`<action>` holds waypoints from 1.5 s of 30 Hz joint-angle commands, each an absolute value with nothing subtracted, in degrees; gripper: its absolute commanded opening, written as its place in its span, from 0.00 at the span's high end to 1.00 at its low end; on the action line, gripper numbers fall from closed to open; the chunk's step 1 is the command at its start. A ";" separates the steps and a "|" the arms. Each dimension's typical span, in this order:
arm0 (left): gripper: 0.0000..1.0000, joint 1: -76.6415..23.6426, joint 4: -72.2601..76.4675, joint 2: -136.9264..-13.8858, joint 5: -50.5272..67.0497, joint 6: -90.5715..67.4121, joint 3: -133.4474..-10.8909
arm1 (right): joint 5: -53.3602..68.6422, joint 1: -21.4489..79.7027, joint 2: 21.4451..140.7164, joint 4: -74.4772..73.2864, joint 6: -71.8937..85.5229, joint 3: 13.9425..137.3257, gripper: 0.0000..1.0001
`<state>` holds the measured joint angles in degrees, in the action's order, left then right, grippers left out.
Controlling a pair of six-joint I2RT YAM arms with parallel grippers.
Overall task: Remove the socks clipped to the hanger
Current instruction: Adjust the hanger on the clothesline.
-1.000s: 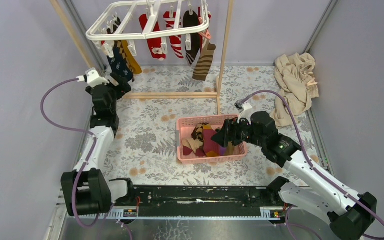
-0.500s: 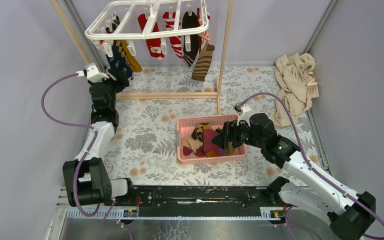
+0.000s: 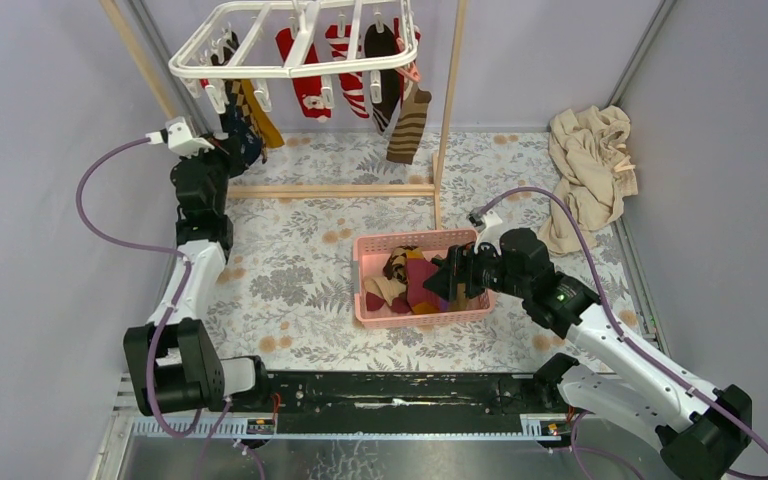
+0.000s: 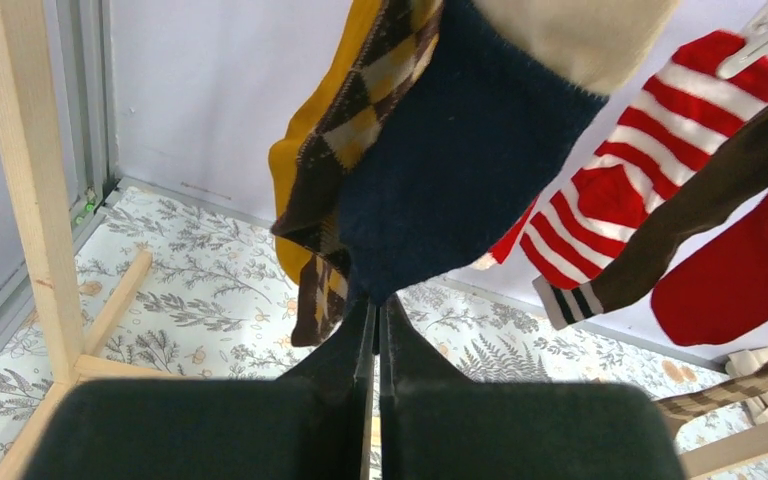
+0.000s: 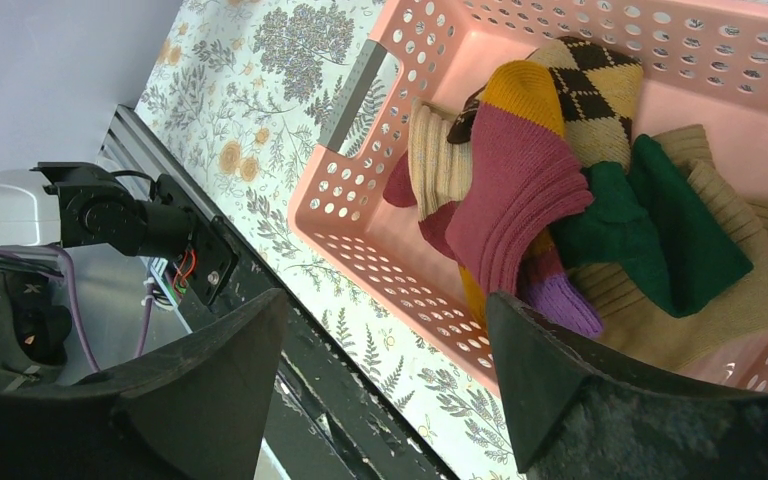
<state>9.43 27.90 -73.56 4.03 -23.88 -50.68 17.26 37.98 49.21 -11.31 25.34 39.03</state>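
We have the left tool point(image 4: 376, 305) pinched on the navy sock point(image 4: 460, 170) by its toe. Soft and light, it should tug off the hanger point(image 3: 260, 72); the right tool point(image 5: 385, 300) stands open.

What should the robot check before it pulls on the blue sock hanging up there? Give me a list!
1. Left end effector shut at the toe of the navy sock: ok.
2. Fabric truly pinched: cannot tell.
3. Navy sock hanging from the hanger: ok.
4. Yellow checked sock clear of the grip: cannot tell, it hangs against the navy one.
5. Right end effector open over the pink basket, away from the hanger: ok.
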 commanded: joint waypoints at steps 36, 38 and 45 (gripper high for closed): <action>1.00 -12.84 10.96 -43.95 -5.47 -19.35 -47.86 | 19.04 38.33 49.14 -13.58 24.51 49.57 0.21; 1.00 -17.27 9.95 -44.46 -8.17 -17.67 -48.79 | 18.98 38.39 51.06 -14.79 23.65 54.32 0.21; 1.00 -27.61 10.02 -47.37 -14.18 -14.63 -51.04 | 17.70 38.34 58.31 -19.19 20.42 73.13 0.20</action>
<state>-22.79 10.09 -46.02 -8.19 -18.39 -48.47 18.52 38.00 56.27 -17.87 23.40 64.25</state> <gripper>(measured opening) 0.013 0.797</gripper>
